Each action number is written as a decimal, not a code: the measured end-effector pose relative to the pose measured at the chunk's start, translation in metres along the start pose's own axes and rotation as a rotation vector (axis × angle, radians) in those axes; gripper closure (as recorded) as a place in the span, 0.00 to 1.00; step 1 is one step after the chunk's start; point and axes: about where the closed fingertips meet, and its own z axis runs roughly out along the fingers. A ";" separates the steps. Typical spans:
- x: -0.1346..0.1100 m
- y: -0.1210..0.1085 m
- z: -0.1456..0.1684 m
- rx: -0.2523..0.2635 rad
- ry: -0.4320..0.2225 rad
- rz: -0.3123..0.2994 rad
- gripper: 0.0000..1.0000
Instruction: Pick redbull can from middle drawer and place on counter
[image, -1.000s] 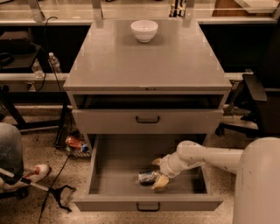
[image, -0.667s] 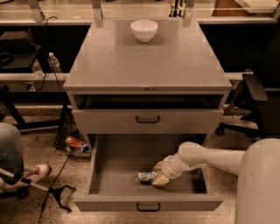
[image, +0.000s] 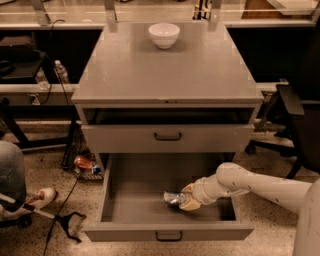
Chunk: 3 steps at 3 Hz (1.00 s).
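One white, thick-jointed robot arm (image: 260, 184) enters from the lower right and stretches leftward and down across the right wall of the open drawer, wrist low over the drawer floor. One tan-tipped claw (image: 187, 199) sits inside that drawer, right of centre and pointing left; it is clamped. One small, slim, silver-and-blue metal redbull can (image: 172, 198) lies on its side on the drawer floor, gripped in the claw's left end, with its free end toward the drawer's middle. One wide, shallow grey metal middle drawer (image: 135, 200) is pulled out, with bare floor left of and behind the can. Its front rim is near the claw, and its right wall is just beside the wrist. One closed grey drawer front (image: 125, 139) with a dark bar handle stands above the drawer's rear. One broad, flat matte grey counter (image: 165, 80) tops the cabinet. A round white bowl (image: 164, 35) sits near its back edge, with bare surface in front of it.
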 end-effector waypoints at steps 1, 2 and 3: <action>-0.006 0.002 -0.070 0.042 -0.091 0.009 1.00; -0.007 0.006 -0.123 0.075 -0.118 0.009 1.00; -0.007 0.006 -0.123 0.075 -0.118 0.009 1.00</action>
